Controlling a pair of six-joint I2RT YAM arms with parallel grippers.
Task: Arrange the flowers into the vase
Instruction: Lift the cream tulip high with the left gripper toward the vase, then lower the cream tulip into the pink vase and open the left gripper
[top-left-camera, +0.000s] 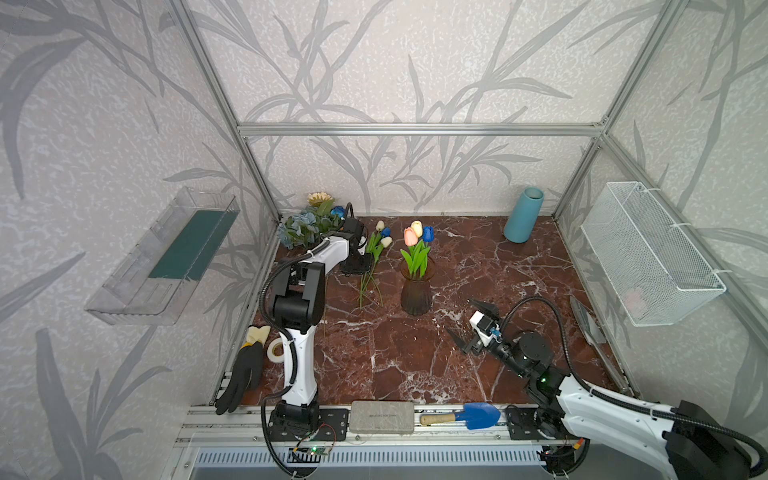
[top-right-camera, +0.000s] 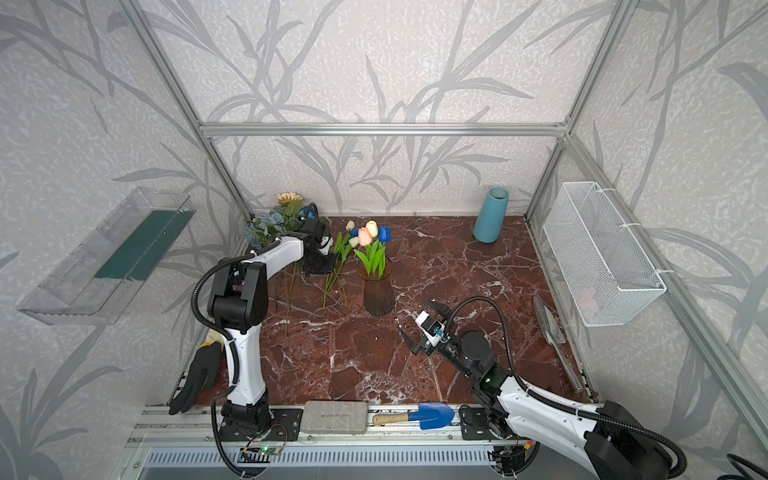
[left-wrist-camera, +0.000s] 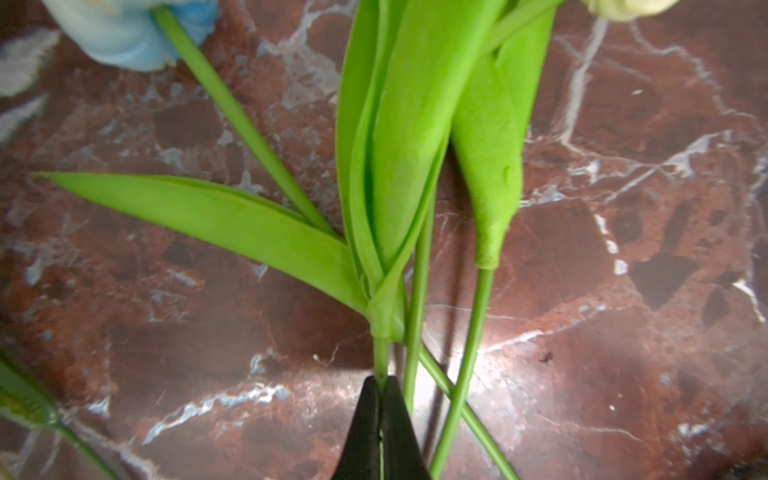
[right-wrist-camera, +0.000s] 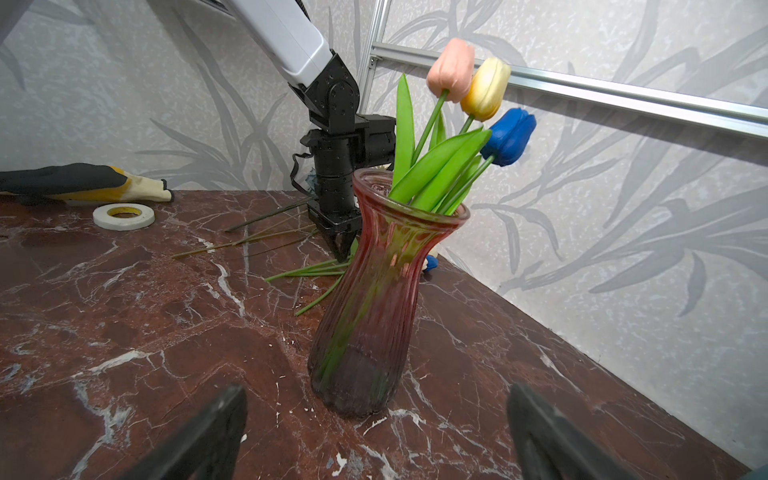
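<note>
Item, left end effector (left-wrist-camera: 380, 380): I logged it clenched on one green tulip stem (left-wrist-camera: 381, 357) of the loose bunch (top-left-camera: 376, 251) lying on the counter (top-left-camera: 478, 266), at nine o'clock of the vase (top-left-camera: 417, 297). Item, vase: upright, holding pink, yellow and blue tulips (top-left-camera: 417, 237). Item, right end effector (top-left-camera: 460, 316): released, at four o'clock of the vase.

I see grey leaf-patterned wallpaper (top-left-camera: 415, 62) behind an aluminium frame (top-left-camera: 415, 129), a red-brown marble tabletop (top-left-camera: 415, 353), and a white wire basket (top-left-camera: 648, 253) on the side wall.
</note>
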